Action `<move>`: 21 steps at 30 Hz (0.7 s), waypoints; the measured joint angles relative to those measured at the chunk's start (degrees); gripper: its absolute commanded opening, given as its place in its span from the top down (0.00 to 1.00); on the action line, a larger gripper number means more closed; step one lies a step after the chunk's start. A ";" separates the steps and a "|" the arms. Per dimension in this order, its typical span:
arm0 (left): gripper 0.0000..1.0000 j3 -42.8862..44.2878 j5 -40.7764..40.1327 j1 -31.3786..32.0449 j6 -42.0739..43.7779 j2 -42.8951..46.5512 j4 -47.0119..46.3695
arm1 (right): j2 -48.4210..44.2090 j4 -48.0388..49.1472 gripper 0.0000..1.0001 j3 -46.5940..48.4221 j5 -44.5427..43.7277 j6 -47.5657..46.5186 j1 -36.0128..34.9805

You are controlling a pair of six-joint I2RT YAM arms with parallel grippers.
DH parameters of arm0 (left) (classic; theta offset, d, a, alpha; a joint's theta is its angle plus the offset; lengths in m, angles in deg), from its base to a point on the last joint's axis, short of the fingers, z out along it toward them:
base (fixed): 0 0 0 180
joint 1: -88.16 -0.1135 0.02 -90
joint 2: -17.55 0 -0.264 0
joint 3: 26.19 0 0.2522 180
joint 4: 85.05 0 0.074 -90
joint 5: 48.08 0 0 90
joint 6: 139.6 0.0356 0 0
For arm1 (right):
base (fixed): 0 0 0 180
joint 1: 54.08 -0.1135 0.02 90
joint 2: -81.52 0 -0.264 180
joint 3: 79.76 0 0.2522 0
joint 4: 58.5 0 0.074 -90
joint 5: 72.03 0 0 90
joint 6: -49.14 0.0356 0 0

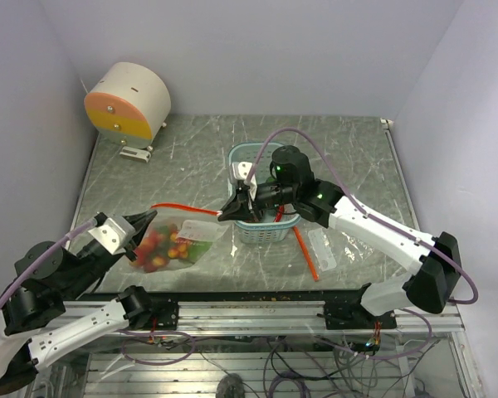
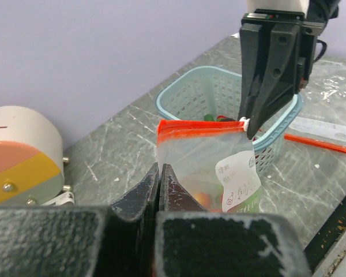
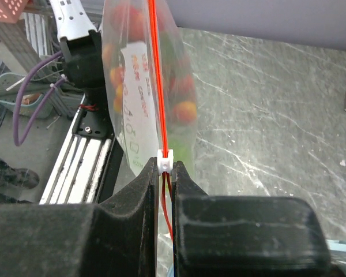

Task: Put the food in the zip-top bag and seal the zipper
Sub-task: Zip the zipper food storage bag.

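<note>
We held the zip-top bag (image 1: 183, 240) stretched between our hands, food (image 1: 159, 245) inside: left hand (image 1: 143, 222) clenched on one end, right hand (image 1: 231, 212) pinching the slider (image 3: 165, 157) on the zipper (image 3: 159, 86). We judged a straight, taut pull best.

From high above and behind the arm bases, looking down toward the far wall, wide enough to take in the whole table (image 1: 199, 141). From the left wrist, low and close along the left gripper (image 2: 160, 168), facing right and far toward the basket (image 2: 190, 98); from the right wrist, equally close over the right gripper (image 3: 166, 167), facing left and near. Shared by all three: the zip-top bag (image 1: 178, 240) between both grippers.
</note>
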 measured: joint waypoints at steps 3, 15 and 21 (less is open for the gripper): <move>0.93 0.00 -2.19 0.00 0.15 0.63 -0.02 | -0.07 0.33 1.00 -0.90 -0.15 0.02 1.01; 0.93 0.02 -8.90 0.07 0.17 -0.04 -0.11 | 0.02 0.52 1.00 -3.65 -4.72 0.37 4.81; 0.93 -0.37 -10.32 0.04 0.11 -0.04 -1.55 | 0.00 2.47 0.14 -3.63 -8.68 5.01 5.01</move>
